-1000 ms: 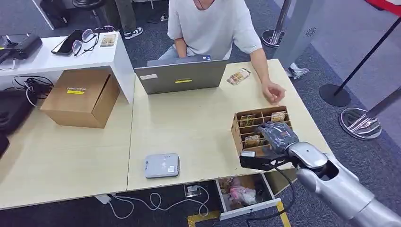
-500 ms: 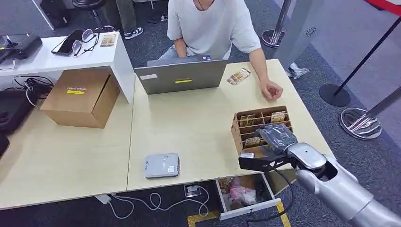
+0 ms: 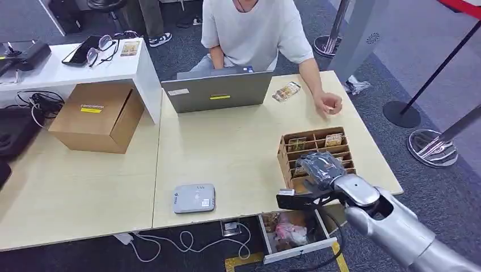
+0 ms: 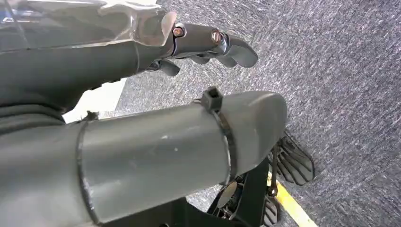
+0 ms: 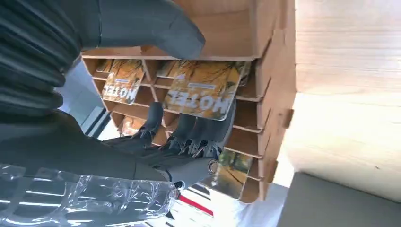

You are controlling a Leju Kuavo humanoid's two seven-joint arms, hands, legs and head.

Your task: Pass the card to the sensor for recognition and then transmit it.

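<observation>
A brown cardboard card box (image 3: 283, 154) with several slots stands at the table's right. My right hand (image 3: 320, 166) hangs over its near slots. In the right wrist view the dark fingers (image 5: 189, 130) touch the edge of an orange "HOTEL" card (image 5: 203, 90) standing in a slot, with the thumb (image 5: 156, 28) apart above it. More cards (image 3: 333, 139) sit in the far slots. The grey card sensor (image 3: 194, 198) lies near the table's front edge, left of the box. My left hand (image 4: 208, 40) hangs over the carpet and holds nothing.
A person sits behind a grey laptop (image 3: 218, 90), one hand (image 3: 329, 103) resting on the table past the box. A loose card (image 3: 286, 91) lies beside the laptop. A cardboard carton (image 3: 99, 116) stands at the left. An open drawer (image 3: 292, 232) juts out below the table edge.
My right hand has slid toward the left side of the card box and lower. The person's hand has shifted slightly away from the box.
</observation>
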